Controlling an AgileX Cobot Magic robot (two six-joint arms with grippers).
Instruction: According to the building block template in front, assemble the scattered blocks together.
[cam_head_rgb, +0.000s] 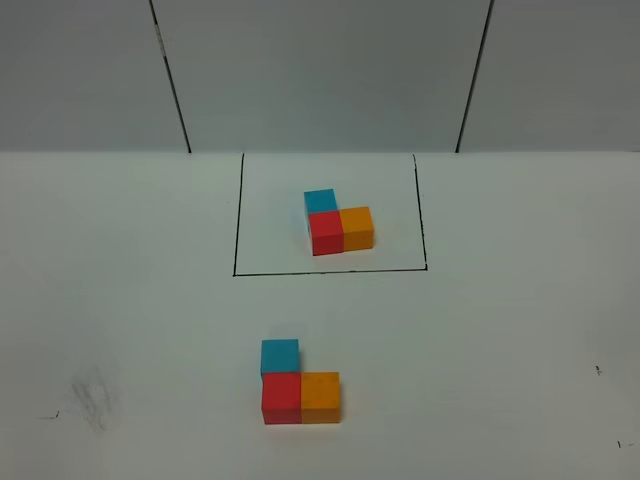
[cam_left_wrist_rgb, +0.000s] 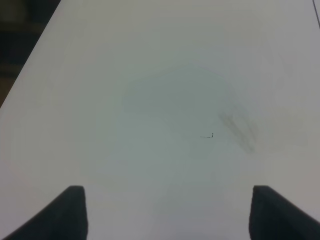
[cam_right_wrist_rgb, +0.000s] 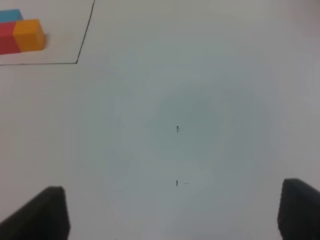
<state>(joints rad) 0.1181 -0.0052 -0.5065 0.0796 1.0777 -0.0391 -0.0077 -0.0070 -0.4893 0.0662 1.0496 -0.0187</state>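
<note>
Scattered blocks (cam_head_rgb: 300, 385): three matte cubes, light blue, red, orange, joined in an L on the white worktop (cam_head_rgb: 500, 350), near the front edge, clear of both grippers. Building block template (cam_head_rgb: 338, 224): matching L inside the black rectangle behind. Left gripper (cam_left_wrist_rgb: 167, 212): released, over bare worktop. Right gripper (cam_right_wrist_rgb: 175, 212): released, likewise.

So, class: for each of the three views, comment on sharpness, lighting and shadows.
Exterior high view: evenly lit, the building block template and the scattered blocks fairly sharp, shadows faint. Left wrist view: soft, left gripper fingertips blurred, corners dim. Right wrist view: hazy, template soft-edged, right gripper fingertips out of focus.
</note>
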